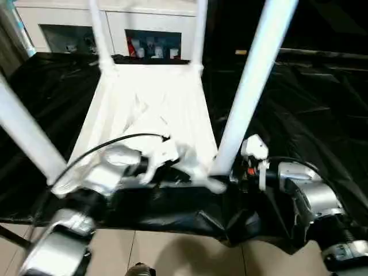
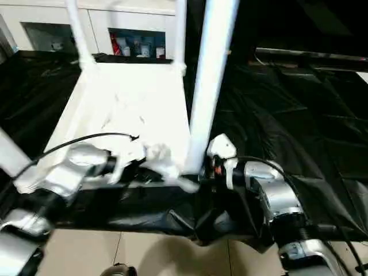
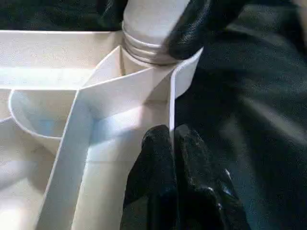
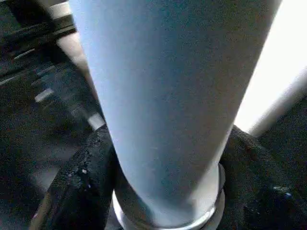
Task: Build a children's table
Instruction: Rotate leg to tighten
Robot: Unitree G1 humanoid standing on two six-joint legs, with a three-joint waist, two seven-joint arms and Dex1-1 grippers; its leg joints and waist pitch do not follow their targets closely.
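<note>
The white tabletop (image 1: 149,109) lies underside up on the black-covered surface, and four white legs stand up from its corners. My right gripper (image 1: 227,172) is shut on the near right leg (image 1: 253,80) just above its socket. In the right wrist view a black finger (image 4: 86,182) sits on each side of that leg (image 4: 168,96). My left gripper (image 1: 172,174) is shut on the tabletop's thin rim wall (image 3: 171,103) beside that corner socket, its fingers (image 3: 160,158) pinching the wall. The leg's threaded base (image 3: 146,45) sits in the socket.
A black sheet (image 1: 299,115) covers the work surface, its near edge hanging over a tiled floor (image 1: 172,253). A white cabinet (image 1: 152,23) with small items on its shelves stands behind. The near left leg (image 1: 23,132) rises close by my left forearm (image 1: 100,172).
</note>
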